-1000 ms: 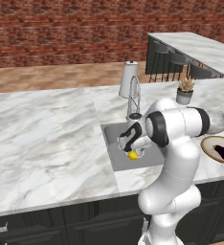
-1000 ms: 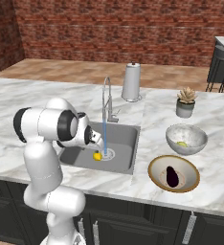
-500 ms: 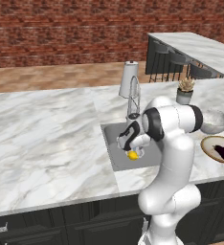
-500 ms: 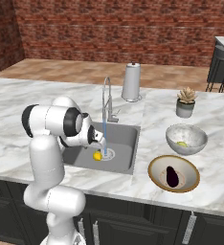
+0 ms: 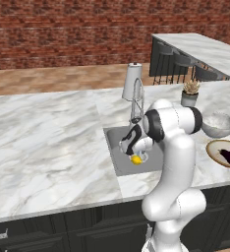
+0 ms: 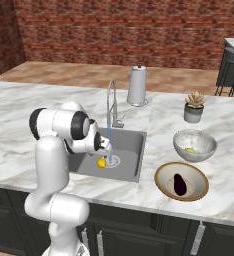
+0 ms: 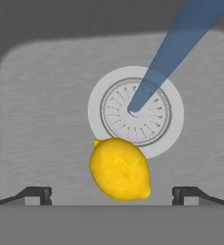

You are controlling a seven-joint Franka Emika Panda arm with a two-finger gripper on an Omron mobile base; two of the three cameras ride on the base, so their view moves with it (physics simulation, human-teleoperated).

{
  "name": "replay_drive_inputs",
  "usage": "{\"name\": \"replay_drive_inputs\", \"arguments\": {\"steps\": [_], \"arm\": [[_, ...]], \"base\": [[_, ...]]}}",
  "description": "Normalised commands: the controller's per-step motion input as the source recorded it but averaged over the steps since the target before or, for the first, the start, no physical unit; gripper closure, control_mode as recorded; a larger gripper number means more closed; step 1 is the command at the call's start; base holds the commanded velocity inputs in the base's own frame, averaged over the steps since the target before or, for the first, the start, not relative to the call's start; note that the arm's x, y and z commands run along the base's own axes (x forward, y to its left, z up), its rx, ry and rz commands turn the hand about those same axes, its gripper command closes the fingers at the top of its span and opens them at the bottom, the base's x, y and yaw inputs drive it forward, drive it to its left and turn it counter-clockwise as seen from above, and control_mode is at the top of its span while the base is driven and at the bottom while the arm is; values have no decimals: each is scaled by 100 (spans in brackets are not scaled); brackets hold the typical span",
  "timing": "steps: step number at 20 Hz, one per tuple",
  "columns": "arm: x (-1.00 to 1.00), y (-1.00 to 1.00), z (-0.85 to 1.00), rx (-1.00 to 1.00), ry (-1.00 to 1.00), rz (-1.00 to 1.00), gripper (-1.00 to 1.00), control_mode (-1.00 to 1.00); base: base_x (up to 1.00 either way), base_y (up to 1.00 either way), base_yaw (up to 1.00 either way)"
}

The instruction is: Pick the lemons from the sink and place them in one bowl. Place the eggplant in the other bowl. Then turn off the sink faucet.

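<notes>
end effector [image 7: 112,194] wide open, empty, above oval dimpled yellow lemon [image 7: 119,168] beside ribbed round drain [image 7: 135,111].

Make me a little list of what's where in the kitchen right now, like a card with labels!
pincer: open, low in the sink, fingertips either side of the lemon, not touching it
lemon in sink: bright yellow, lying beside the drain ring
other lemon: already in the grey bowl
eggplant: in the brown bowl
faucet: water running onto the drain
plant pot: on the counter behind the bowls
</notes>
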Motion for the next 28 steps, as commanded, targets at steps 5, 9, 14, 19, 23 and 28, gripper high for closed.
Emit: {"name": "replay_drive_inputs", "arguments": {"steps": [5,9,14,19,23,28], "arm": [[0,-2,-28,0,0,0,-100,-100],[0,0,-31,0,0,0,-100,-100],[0,-4,-32,0,0,0,-100,-100],[0,-12,-28,0,0,0,-100,-100],[4,-16,-23,0,0,0,-100,-100],[0,0,-11,1,0,0,100,-100]], "base": [[0,0,0],[0,0,0],[0,0,0],[0,0,0],[0,0,0],[0,0,0]]}}
